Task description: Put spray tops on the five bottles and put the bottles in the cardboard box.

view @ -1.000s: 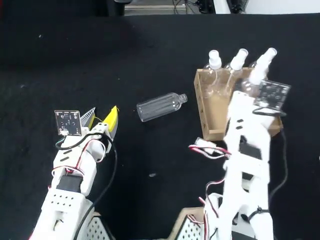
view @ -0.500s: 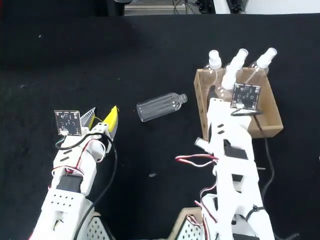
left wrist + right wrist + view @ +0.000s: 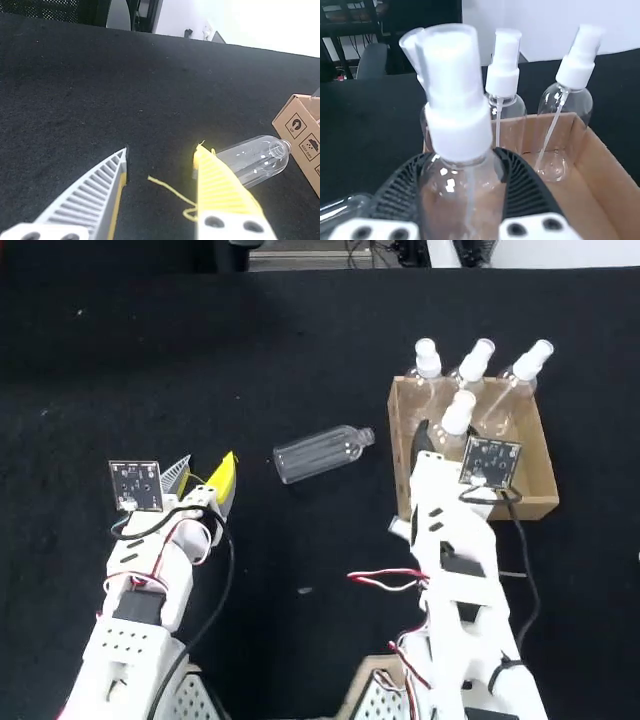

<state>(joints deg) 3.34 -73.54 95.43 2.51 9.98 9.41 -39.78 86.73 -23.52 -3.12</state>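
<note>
Risk: right gripper (image 3: 462,165), jaws clamped on the capped bottle (image 3: 458,420) over the cardboard box (image 3: 543,455), may knock the 3 standing bottles (image 3: 478,365) when lowering; left gripper (image 3: 160,167), jaws apart, faces the uncapped bottle (image 3: 322,452).

Black table (image 3: 200,350): bottle (image 3: 322,452), cardboard box (image 3: 399,455)

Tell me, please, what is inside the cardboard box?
Three spray-topped bottles stand at the far wall of the box. A fourth bottle, clamped in the right tool, is in front of them. The arm covers the floor beneath, so whether it rests there is hidden.
</note>
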